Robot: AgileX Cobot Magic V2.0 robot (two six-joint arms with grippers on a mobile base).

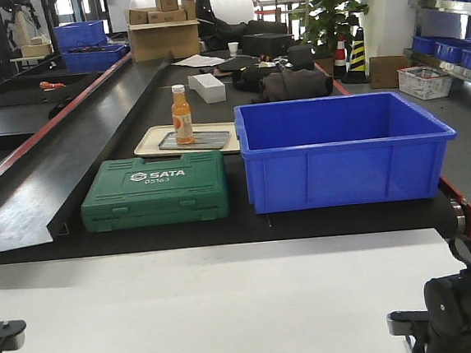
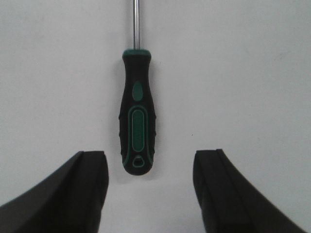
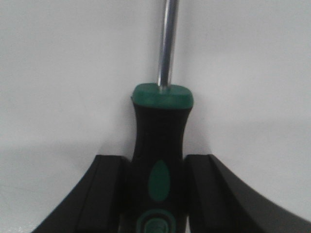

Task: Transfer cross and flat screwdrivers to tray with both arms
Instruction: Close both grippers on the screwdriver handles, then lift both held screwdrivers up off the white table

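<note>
Big-picture worry first: both screwdrivers are down here on the white table [image 1: 214, 310], and the grey tray [image 1: 207, 139] is well away on the black belt [image 1: 93, 148], behind the green SATA case [image 1: 154, 192] and just beside the blue bin [image 1: 341, 159]. That's a long carry past two obstacles. If I come in low, I reckon I clip the case lid or the bin wall. The tray sits on a cream tray [image 1: 146, 141] and an orange bottle [image 1: 181, 115] is standing on it, so there's not loads of free metal. Swing a shaft in carelessly and I'd guess the bottle goes over.

Now the small stuff. My right gripper [image 3: 156, 165] is clamped on the right screwdriver [image 3: 159, 141], with pads against both sides of the black handle just below the green collar and the shaft pointing away. The handle is rounded and tapered, so a weak squeeze could let it twist or slide out. Can't tell whether it's off the table yet.

My left gripper [image 2: 150, 162] is spread wide, holding nothing. The left screwdriver [image 2: 138, 121] lies flat ahead of the fingers, with only its butt end level with the tips. Close from here and I probably pinch just that rounded end, and it squirts forward. The tips aren't in view, so no idea which one is cross and which is flat.
</note>
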